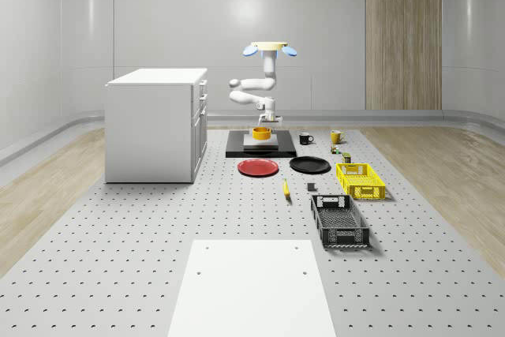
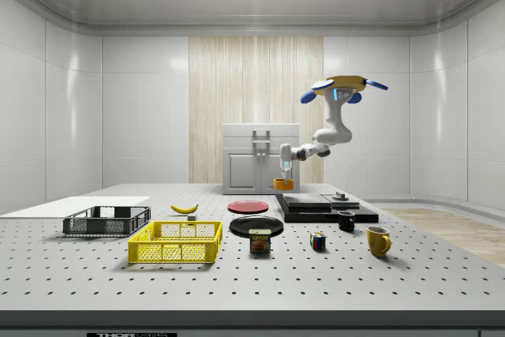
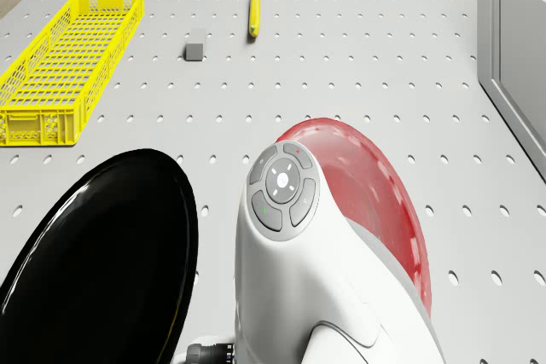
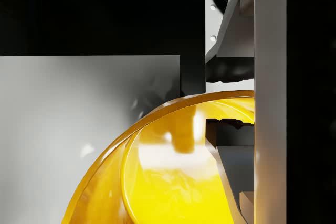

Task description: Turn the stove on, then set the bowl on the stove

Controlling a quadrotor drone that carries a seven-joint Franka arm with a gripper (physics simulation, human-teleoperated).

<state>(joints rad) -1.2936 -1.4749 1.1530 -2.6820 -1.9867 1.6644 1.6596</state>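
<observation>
Two plates lie just in front of the stove (image 1: 260,150) in the whole-scene view: a red plate (image 1: 258,167) and a black plate (image 1: 310,165), close beside each other. The stove is a black slab with a pale grey top, standing on the perforated tabletop (image 1: 142,234) near its far edge. To the whole-scene view's left a white cabinet (image 1: 155,124) rises close beside the stove, hemming that side. To the right stand a black mug (image 1: 304,139) and a yellow mug (image 1: 336,136), with open tabletop between them and the stove. Nearer the camera lie a yellow crate (image 1: 360,180), a black crate (image 1: 339,220), a banana (image 1: 286,188) and a white sheet (image 1: 252,288), all well apart from the stove.

The drone (image 1: 269,48) hovers above the stove's far side, its arm folded down in front. The gripper (image 1: 264,122) hangs at the yellow bowl (image 1: 262,132), which is held in the air above the stove. In the wrist view one finger (image 4: 231,145) reaches inside the bowl (image 4: 157,177), at its wall, and the rim passes between the jaws; they press on the wall.
</observation>
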